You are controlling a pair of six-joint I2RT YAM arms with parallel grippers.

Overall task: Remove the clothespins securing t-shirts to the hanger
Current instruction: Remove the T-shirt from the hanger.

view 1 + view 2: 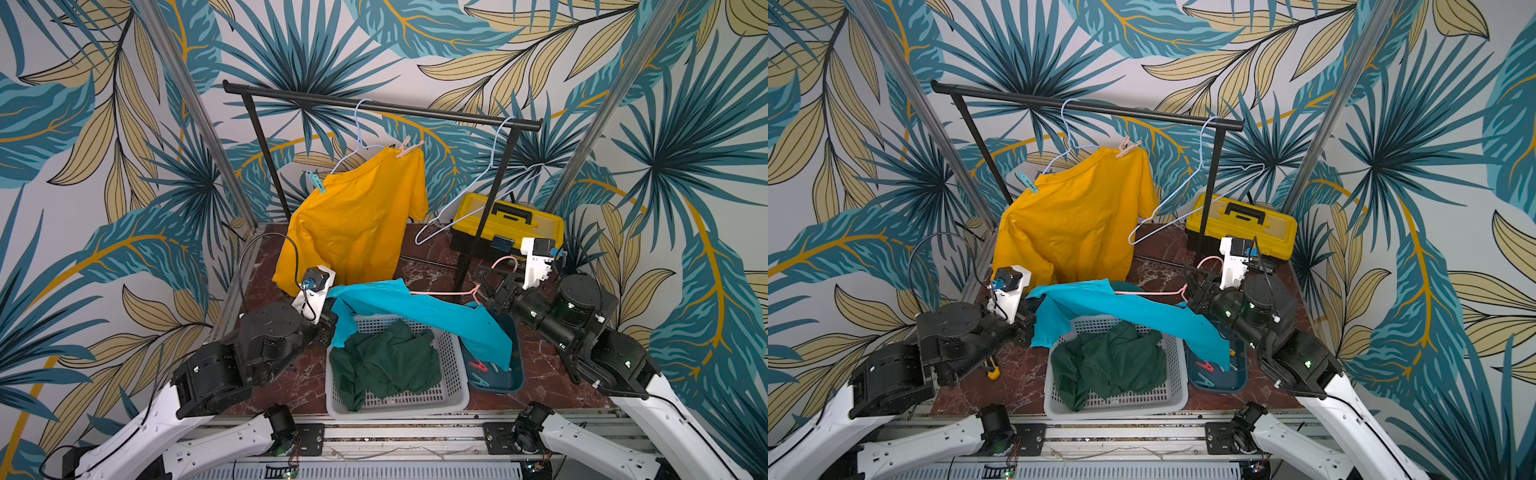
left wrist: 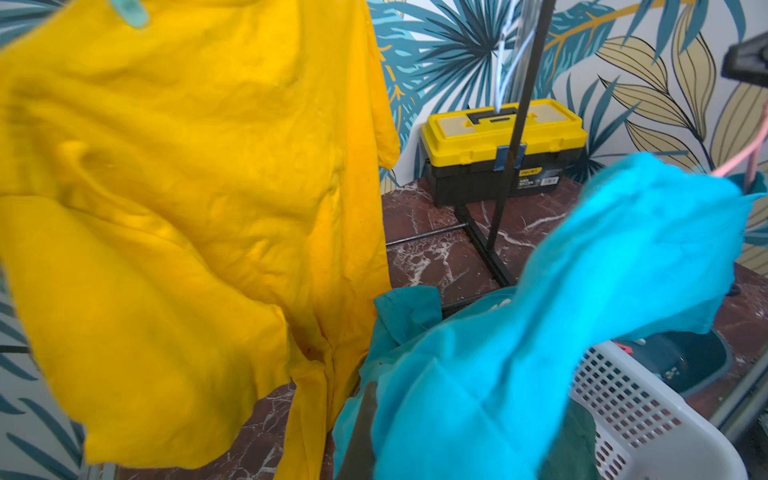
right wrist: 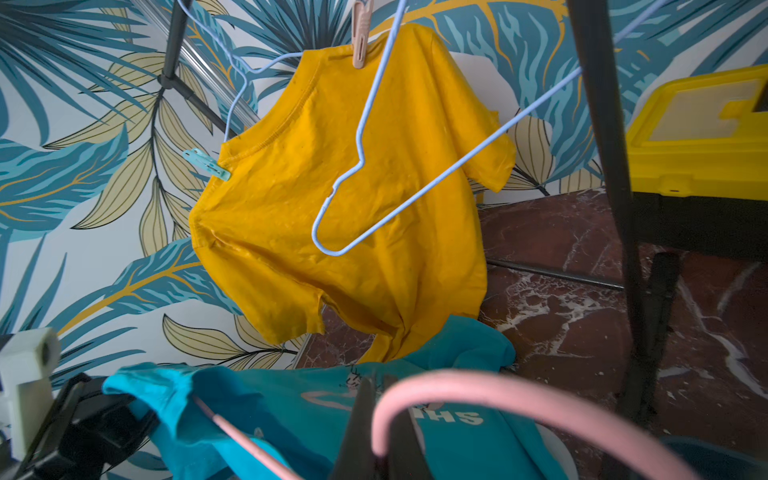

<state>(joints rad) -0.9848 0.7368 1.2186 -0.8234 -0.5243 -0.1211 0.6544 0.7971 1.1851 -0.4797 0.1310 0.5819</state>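
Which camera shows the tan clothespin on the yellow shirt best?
The right wrist view: the tan clothespin is large and clear, clipped on the yellow shirt's shoulder. Both top views show it small; the left wrist view misses it.

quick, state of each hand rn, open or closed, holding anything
left hand: closed, gripping the edge of the turquoise t-shirt
right hand: closed, holding the pink hanger by its neck

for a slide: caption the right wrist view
Right gripper clamps pink hanger; tan clothespin and mint clothespin pin yellow t-shirt beyond.
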